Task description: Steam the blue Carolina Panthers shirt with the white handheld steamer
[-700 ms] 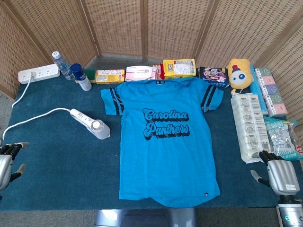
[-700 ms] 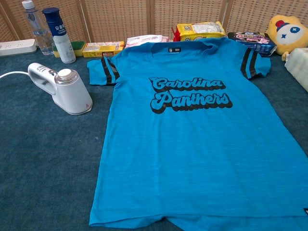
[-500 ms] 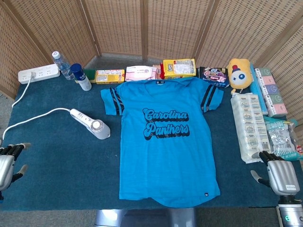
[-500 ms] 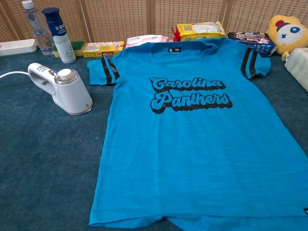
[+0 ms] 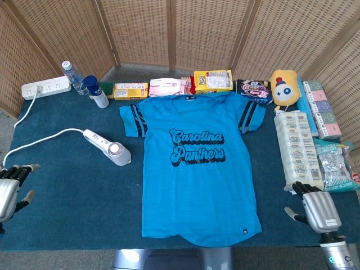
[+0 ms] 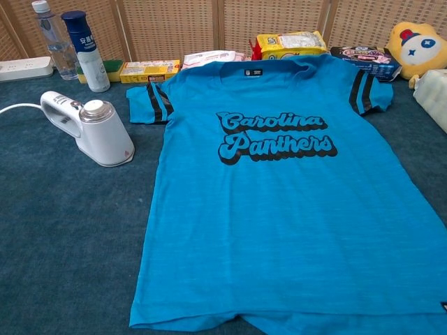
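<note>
The blue Carolina Panthers shirt (image 5: 196, 169) (image 6: 286, 195) lies flat, front up, in the middle of the dark blue table. The white handheld steamer (image 5: 109, 148) (image 6: 91, 129) stands on the cloth just left of the shirt, its cord (image 5: 39, 140) running off to the left. My left hand (image 5: 10, 184) hovers at the table's near left edge, fingers apart, holding nothing. My right hand (image 5: 318, 210) is at the near right corner, also empty with fingers spread. Neither hand shows in the chest view.
Along the back edge stand a power strip (image 5: 46, 88), a water bottle (image 5: 73, 77), a spray can (image 5: 96, 91), several snack packs (image 5: 212, 81) and a yellow plush toy (image 5: 284, 88). Tissue packs (image 5: 297, 149) and boxes (image 5: 320, 108) line the right side.
My right hand has moved a little left over the table's corner. My left hand has crept slightly up and right. Shirt and steamer have not moved.
</note>
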